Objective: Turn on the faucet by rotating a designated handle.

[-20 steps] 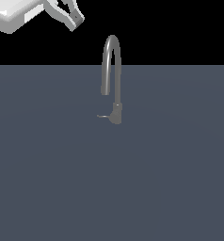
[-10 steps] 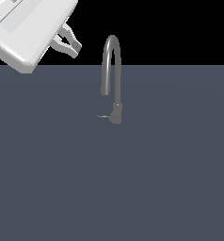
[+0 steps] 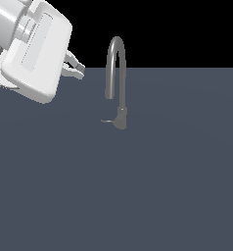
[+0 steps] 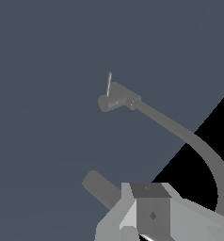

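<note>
The grey desk (image 3: 177,186) filled the lower frame, and the white arm (image 3: 33,51) crowded the upper left of the exterior view. The faucet (image 3: 116,78) stood at upper centre, untouched. The gripper (image 3: 78,70) hung left of the spout, fingers slightly parted, empty. The handle (image 3: 107,120) poked leftward from the base.

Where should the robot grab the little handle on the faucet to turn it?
Probably near the free tip of the handle, coming from the exterior view's left, where it pokes out sideways from the faucet base. It is thin, so the gripper should pinch across it.
</note>
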Controlling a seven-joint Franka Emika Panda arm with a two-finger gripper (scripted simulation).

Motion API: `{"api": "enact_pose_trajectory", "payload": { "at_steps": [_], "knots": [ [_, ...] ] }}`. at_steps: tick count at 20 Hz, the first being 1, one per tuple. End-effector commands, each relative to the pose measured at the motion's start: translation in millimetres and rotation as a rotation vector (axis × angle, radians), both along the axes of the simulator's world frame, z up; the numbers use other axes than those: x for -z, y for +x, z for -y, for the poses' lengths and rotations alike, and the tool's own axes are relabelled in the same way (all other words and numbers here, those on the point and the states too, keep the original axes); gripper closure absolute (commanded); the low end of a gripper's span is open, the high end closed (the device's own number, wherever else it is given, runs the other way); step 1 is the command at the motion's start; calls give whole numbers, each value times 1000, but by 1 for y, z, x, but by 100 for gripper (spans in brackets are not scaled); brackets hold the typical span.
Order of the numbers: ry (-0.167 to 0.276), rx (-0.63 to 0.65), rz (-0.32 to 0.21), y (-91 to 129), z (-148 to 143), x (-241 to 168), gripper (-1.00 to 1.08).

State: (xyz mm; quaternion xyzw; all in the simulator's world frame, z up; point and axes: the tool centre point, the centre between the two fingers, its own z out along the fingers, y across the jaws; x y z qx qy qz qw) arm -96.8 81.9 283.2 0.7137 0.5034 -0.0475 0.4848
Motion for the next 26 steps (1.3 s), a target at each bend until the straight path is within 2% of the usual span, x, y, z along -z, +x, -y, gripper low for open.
{"api": "enact_pose_trajectory", "payload": {
  "at_steps": [1, 26],
  "knots": [
    [-39, -43, -3, 4, -1, 9, 108],
    [-422, -437, -27, 42, 1, 96, 108]
  ]
}}
